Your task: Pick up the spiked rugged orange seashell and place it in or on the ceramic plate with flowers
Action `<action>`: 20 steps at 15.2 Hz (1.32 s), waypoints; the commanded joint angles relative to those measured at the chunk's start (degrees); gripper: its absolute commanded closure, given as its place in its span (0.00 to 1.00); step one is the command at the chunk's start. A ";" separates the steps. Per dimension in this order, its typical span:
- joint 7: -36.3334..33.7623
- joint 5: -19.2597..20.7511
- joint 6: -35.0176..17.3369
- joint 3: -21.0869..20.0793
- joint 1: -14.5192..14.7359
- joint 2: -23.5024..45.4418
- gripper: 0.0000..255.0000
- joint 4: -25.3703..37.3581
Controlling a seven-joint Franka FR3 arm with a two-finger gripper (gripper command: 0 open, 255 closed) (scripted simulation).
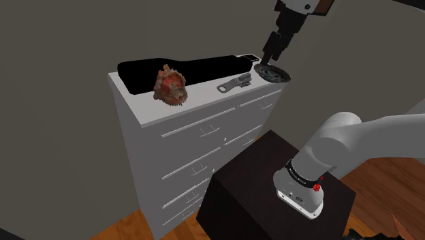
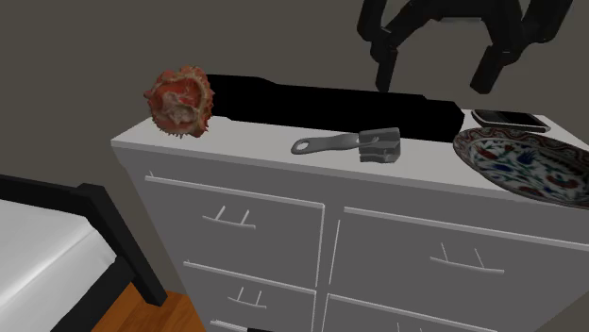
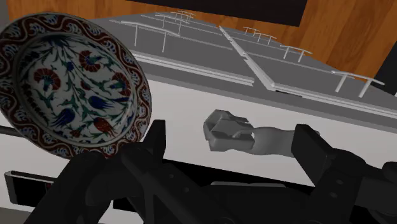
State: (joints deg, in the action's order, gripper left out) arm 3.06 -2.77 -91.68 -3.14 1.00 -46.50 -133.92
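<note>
Start at the second exterior view's left: you see a white bed [image 2: 38, 247] with a black frame low in the corner, which the shoulder view leaves out. Next comes the white dresser [image 2: 283, 236]. The spiked orange seashell [image 2: 179, 99] sits at its left end, against the black area along the back, well apart from everything else. The shoulder view gives you the same shell [image 1: 171, 84] near the dresser's [image 1: 197, 146] far end from the arm.

Moving right, a grey metal tool [image 2: 354, 144] lies flat near the middle of the top. Above it and slightly right hangs the pincer [image 2: 437, 80]. Its fingers are spread wide with nothing between them, clear of the surface.

At the right end you find the flowered plate [image 2: 524, 165], with a dark phone [image 2: 510, 120] just behind it. The wrist view most clearly shows you the plate's [image 3: 70, 89] red and blue flowers and scalloped border. There it lies beside the pincer [image 3: 231, 130], and the tool [image 3: 245, 135] shows between the parted fingers, untouched. In the shoulder view the pincer [image 1: 268, 60] hovers above the plate [image 1: 272, 73], and the dark stand [image 1: 272, 184] shows at lower right.
</note>
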 commanded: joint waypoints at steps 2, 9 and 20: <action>-2.52 -0.73 0.38 -1.73 0.00 0.99 0.00 0.92; -20.11 -4.56 2.83 -13.37 -1.01 10.94 0.00 10.18; -50.60 -1.22 7.96 -30.75 -3.65 37.28 0.00 34.50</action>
State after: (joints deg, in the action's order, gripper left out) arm -44.18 -5.06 -84.44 -32.32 -2.50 -12.58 -102.51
